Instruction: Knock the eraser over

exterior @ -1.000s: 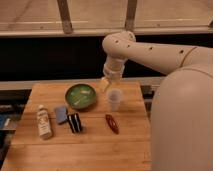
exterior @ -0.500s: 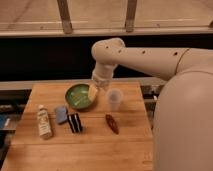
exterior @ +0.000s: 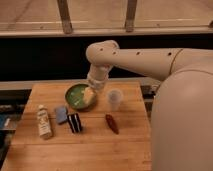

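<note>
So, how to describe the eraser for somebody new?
On the wooden table, look just in front of the green bowl, over which the end effector hangs. The eraser is the small black block with white stripes, between the flat blue-grey pad and the dark red pointed object.

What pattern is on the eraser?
The eraser is black with white stripes, seen in the camera view; the end effector hangs over the green bowl.

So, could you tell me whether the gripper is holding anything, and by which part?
Something yellow appears held: the gripper hangs over the round green bowl, apart from the small black white-striped eraser on the wooden table.
</note>
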Robot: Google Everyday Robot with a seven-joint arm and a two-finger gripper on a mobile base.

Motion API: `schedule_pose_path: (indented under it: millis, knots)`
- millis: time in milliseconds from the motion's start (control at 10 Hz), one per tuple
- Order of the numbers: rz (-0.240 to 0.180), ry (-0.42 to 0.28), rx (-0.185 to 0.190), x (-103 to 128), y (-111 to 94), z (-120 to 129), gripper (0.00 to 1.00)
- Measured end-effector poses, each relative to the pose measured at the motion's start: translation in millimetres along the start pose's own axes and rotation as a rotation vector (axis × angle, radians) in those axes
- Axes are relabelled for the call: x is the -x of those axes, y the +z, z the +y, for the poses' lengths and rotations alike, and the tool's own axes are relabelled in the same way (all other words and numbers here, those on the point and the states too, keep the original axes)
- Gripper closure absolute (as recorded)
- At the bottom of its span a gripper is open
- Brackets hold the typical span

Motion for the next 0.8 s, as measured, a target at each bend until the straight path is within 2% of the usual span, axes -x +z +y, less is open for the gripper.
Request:
schedule_pose_path:
  millis: [100, 300, 800]
  knots:
    - [0.019, -0.004, 0.002, -1.6, 4.1, 0.2, 0.38]
    - [0.046, -0.025, 0.023, -1.4, 22.1, 17.9, 0.38]
    - [0.128, -0.057, 0.136, -19.1, 65.6, 84.4, 0.38]
